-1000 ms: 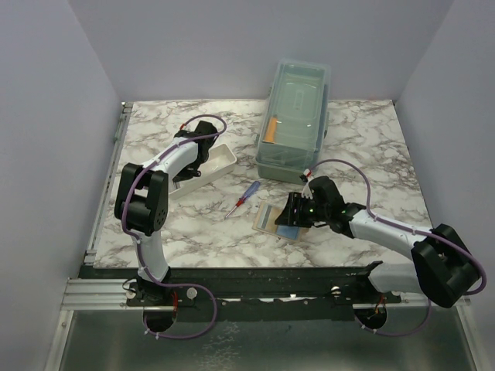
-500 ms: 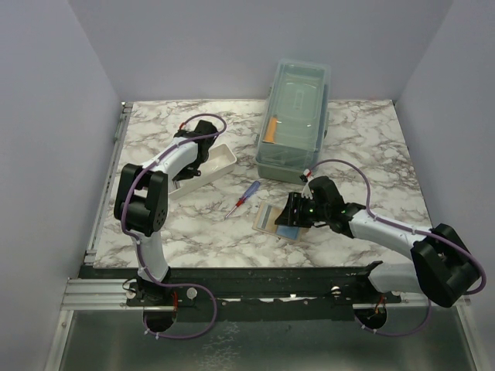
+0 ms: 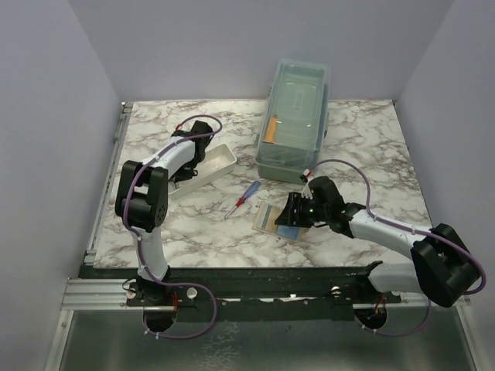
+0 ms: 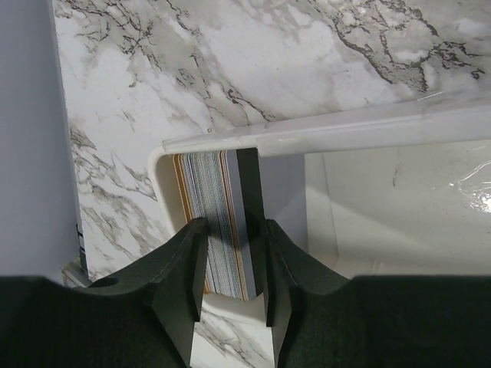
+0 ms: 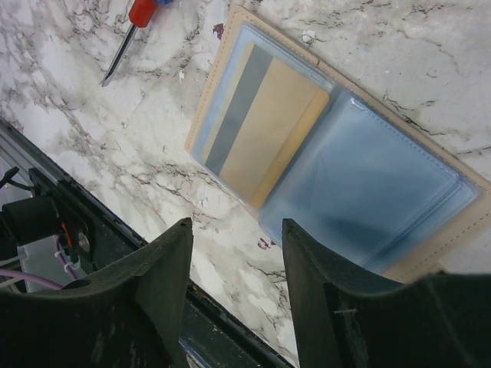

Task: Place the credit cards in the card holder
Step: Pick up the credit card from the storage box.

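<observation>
Down in a corner of the white tray (image 4: 345, 126), my left gripper (image 4: 232, 253) straddled the upright stack of credit cards (image 4: 222, 207), pinching or not I could not tell, while my right gripper (image 5: 236, 230) hung with jaws apart over the unfolded card holder (image 5: 337, 165), which showed 1 card (image 5: 257, 126) pocketed and the stack left to load

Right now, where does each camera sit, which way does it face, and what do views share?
Top external: above and behind the bases, looking down on the table; left arm and right arm show.
Left wrist: looks down at credit cards on edge in the white tray; left gripper shows.
Right wrist: looks down at the open card holder and screwdriver; right gripper shows.
Shared: top external and right wrist both show those two.
</observation>
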Available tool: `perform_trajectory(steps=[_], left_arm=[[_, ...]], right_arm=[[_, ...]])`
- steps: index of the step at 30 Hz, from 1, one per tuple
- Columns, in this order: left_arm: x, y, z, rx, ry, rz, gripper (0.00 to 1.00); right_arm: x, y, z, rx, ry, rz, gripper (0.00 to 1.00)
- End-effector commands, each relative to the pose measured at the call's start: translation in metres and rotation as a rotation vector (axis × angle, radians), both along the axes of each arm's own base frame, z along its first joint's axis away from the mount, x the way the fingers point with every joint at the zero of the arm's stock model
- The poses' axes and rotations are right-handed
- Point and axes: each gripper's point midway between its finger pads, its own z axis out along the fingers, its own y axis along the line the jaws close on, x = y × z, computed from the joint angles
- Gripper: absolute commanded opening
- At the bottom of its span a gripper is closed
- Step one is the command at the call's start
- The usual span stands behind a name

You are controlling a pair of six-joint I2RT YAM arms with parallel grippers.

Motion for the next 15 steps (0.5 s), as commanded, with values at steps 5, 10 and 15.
perform_trajectory(steps=[5, 10, 15], left_arm=[[0.003, 0.002, 0.001, -0.005, 0.005, -0.003, 0.21], [0.003, -0.002, 0.014, -0.024, -0.034, -0.005, 0.11], [0.003, -0.004, 0.021, -0.021, -0.052, -0.014, 0.03]], right_arm=[[0.001, 0.001, 0.006, 0.008, -0.016, 0.009, 0.53], [0.001, 0.001, 0.006, 0.007, -0.017, 0.005, 0.54], [0.002, 0.002, 0.005, 0.005, -0.011, 0.007, 0.53]])
